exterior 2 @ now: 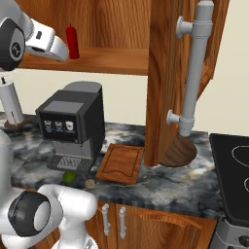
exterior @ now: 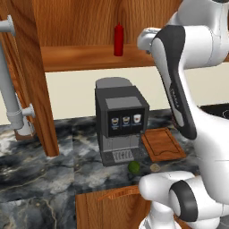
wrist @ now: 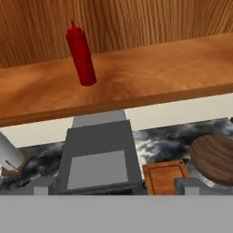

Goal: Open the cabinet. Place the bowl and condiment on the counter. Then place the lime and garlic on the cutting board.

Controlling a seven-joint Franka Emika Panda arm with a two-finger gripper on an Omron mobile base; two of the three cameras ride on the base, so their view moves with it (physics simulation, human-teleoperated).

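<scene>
The cabinet (exterior: 80, 27) stands open, with its left door (exterior: 31, 76) and right door (exterior 2: 165, 73) swung out over the counter (exterior: 40, 170). The condiment (exterior: 118, 39) (exterior 2: 73, 41) (wrist: 81, 54) stands upright on the cabinet shelf. My gripper (wrist: 116, 186) is open and empty in front of the shelf, a short way from the bottle. The bowl (exterior 2: 179, 151) (wrist: 214, 157) rests on the counter beneath the right door. The cutting board (exterior: 163, 144) (exterior 2: 120, 163) lies bare beside the coffee machine. The lime (exterior: 133, 167) (exterior 2: 70, 176) and the garlic (exterior: 155, 168) (exterior 2: 90, 184) lie near the counter's front edge.
A dark coffee machine (exterior: 120, 125) (exterior 2: 73, 126) stands under the shelf, left of the board. Long grey bar handles (exterior 2: 192, 73) (exterior: 11, 89) stick out from the open doors. A black stove (exterior 2: 233, 170) lies at the right. Wooden base cabinets (exterior 2: 146, 223) sit below the counter.
</scene>
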